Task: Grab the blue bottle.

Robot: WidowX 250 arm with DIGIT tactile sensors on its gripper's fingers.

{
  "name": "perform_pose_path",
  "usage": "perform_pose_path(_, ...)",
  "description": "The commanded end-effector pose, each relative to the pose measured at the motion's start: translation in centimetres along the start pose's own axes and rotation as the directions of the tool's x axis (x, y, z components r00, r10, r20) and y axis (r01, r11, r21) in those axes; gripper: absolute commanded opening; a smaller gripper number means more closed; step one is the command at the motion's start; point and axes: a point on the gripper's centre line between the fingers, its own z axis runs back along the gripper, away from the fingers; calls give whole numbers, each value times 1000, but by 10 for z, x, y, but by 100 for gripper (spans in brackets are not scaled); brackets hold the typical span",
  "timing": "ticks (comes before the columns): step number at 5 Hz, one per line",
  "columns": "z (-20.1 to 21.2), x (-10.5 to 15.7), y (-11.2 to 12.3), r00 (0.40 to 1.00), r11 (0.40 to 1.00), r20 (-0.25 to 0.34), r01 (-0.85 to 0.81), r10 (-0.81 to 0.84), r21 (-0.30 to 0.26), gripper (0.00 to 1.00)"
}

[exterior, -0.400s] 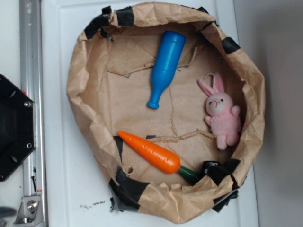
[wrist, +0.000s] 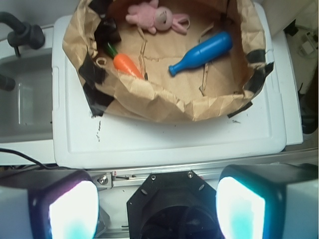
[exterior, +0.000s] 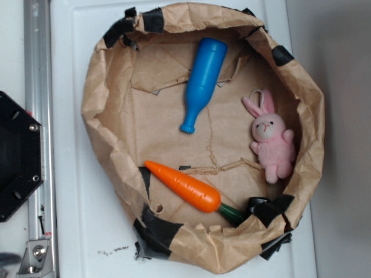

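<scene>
Three toys sit in the paper bag nest: blue bottle, orange carrot, pink bunny. Bottle lies on its side on the nest floor toward the side wall at the top of the exterior view, fat end up against the crumpled rim, neck w/ flared lip pointing to the nest centre. It's apart from the carrot & bunny, nothing touching it.

Gripper is back over the base, well short of the nest; in the wrist view its fingers stand wide apart, nothing btwn them.

Handling, my guess: hollow plastic, so light & stiff, won't crush, but smooth & round so likely slippery and prone to roll sideways if nudged. Best hold prob. across the cylindrical body near mid-length, jaws square to the long axis. Neck is thinner and tapered, so a pinch there could squirt out. Paper wall close to the fat end may snag a finger, so keep off that end.
</scene>
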Motion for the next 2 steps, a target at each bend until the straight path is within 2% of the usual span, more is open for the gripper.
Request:
perform_pose_path(1, -16, 74, 49, 913, 914, 61, -399, 403, -69, 100)
perform_pose_path(2, -37, 90, 53, 787, 806, 191, -590, 586, -44, 100)
